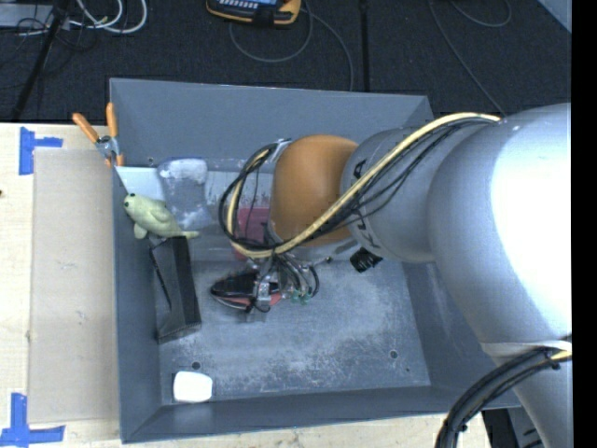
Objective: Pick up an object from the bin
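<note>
Right of the long black bar [175, 287], which has a pale green toy animal [149, 215] at its far end and 1 white block [193, 386] beyond its near end, the down-pointing end effector [258, 295] (released or clenched, I cannot tell) sits low over a small black-and-red thing [229, 292].

Even overhead light, medium bright, no hard-edged shadows. Bin [354, 343] floor evenly lit, pale scuffs plain to see. Soft dark shadow under the orange cover [312, 180] near bin centre. Broad soft sheen on the silver arm [504, 222] at right, mild glare along its upper curve. White block [192, 386] bottom left nearly blown out. Dark floor [392, 45] beyond the bin stays dim
</note>
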